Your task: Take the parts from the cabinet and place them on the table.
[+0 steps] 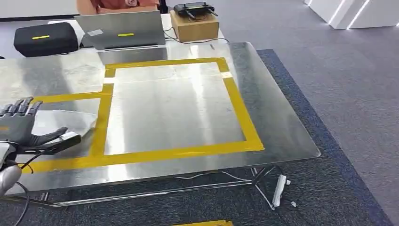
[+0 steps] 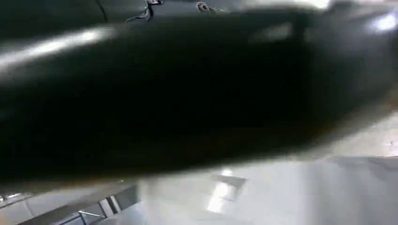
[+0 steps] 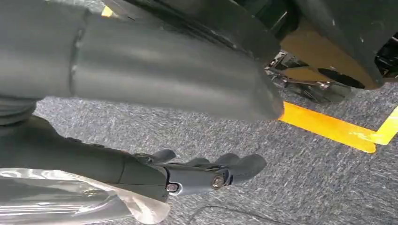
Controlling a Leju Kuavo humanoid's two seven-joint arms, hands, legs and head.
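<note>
clear crinkled plastic bag (image 3: pixel 70 197), right hand (image 3: pixel 187 176) holding

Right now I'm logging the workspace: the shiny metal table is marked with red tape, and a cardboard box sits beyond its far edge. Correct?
Not quite. The tape on the metal table is yellow, not red, as the head view shows. The cardboard box does sit beyond the far edge.

An office-like test room: grey-blue carpet (image 1: pixel 329 141) covers the floor, a shiny metal surface (image 1: pixel 277 117) marked with yellow tape (image 1: pixel 240 117) fills the centre, and at upper left sit a laptop (image 1: pixel 123 29), a black case (image 1: pixel 45 38) and a cardboard box (image 1: pixel 194 27).
</note>
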